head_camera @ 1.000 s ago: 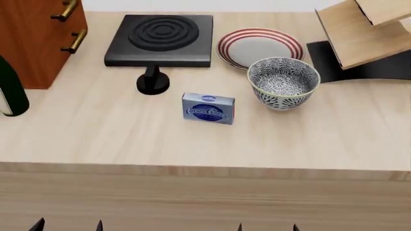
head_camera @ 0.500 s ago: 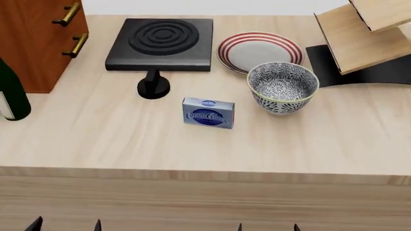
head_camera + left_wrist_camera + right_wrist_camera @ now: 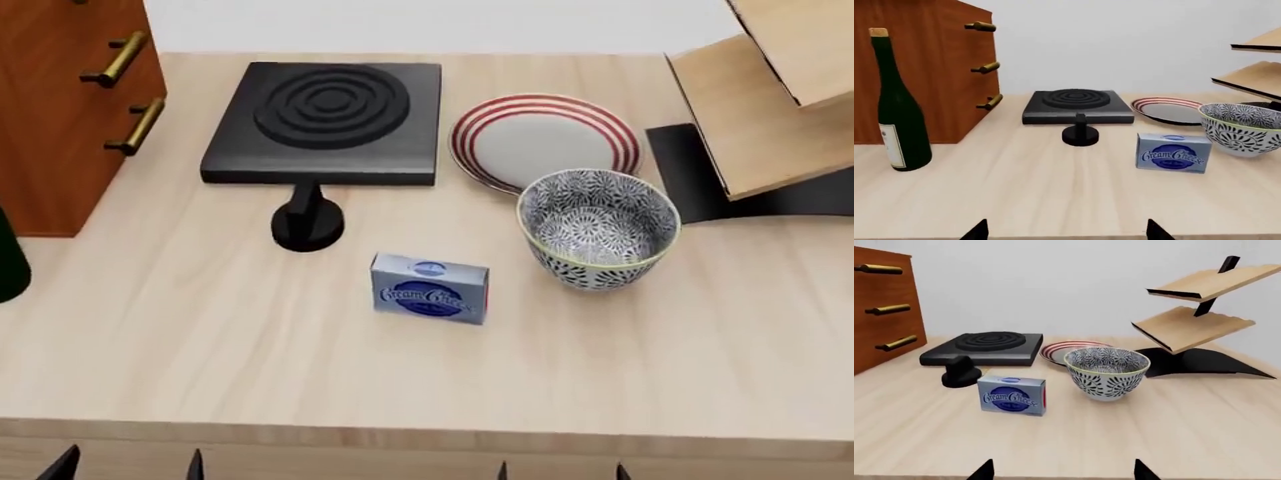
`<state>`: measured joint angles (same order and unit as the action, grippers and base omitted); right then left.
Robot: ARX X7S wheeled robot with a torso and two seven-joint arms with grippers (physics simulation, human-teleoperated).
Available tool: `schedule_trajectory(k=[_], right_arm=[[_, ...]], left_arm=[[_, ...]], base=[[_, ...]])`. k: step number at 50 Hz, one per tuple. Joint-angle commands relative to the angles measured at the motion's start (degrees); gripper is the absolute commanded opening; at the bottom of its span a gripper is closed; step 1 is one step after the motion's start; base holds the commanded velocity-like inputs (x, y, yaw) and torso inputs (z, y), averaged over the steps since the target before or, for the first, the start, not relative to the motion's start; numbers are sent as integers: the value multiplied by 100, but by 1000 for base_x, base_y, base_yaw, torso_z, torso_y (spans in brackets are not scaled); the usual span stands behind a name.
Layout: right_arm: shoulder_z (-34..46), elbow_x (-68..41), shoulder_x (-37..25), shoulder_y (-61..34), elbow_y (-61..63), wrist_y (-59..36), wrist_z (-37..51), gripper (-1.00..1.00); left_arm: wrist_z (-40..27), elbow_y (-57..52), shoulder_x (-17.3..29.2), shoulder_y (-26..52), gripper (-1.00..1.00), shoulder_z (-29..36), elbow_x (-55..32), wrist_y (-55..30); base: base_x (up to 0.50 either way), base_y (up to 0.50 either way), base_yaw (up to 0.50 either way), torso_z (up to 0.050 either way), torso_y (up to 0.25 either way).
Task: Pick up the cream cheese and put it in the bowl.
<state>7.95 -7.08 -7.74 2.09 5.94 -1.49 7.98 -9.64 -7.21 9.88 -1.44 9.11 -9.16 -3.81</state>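
The cream cheese [image 3: 429, 288] is a small blue and silver box standing on the wooden table, just left of the bowl [image 3: 598, 228]. The bowl is deep, with a dark pattern and a yellowish rim, and nothing shows inside it. Both appear in the left wrist view, cream cheese [image 3: 1173, 153] and bowl [image 3: 1244, 128], and in the right wrist view, cream cheese [image 3: 1012, 396] and bowl [image 3: 1107, 372]. My left gripper [image 3: 128, 465] and right gripper [image 3: 562, 471] show only black fingertips at the table's near edge. Both stand open, well short of the box, holding nothing.
A black stove plate [image 3: 327, 110] with its knob [image 3: 307, 222] sits behind the box. A red-ringed white plate [image 3: 543, 140] lies behind the bowl. A wooden cabinet [image 3: 67, 100] and green bottle [image 3: 897, 110] stand left; a tiered wooden rack [image 3: 774, 95] stands right.
The head view has shifted forward over the table, so everything sits lower in the picture. The objects themselves have not moved.
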Motion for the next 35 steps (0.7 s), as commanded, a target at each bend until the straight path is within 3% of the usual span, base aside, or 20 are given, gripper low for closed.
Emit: schedule_trajectory(k=[1, 10, 29, 35], right_arm=[[-1, -95, -82, 92, 286, -106, 90, 100], [5, -151, -140, 153, 471, -130, 138, 100], [93, -116, -231, 193, 574, -60, 240, 100], [157, -28, -258, 254, 598, 100, 269, 100]], left_arm=[[-33, -168, 63, -30, 100, -4, -104, -69], [-67, -139, 80, -3, 100, 20, -122, -56], [-124, -233, 193, -27, 100, 40, -282, -31], [-133, -294, 235, -38, 100, -4, -366, -54]], base=[[500, 0, 0, 0, 0], [500, -39, 0, 0, 0], [475, -311, 0, 0, 0], [430, 63, 0, 0, 0]])
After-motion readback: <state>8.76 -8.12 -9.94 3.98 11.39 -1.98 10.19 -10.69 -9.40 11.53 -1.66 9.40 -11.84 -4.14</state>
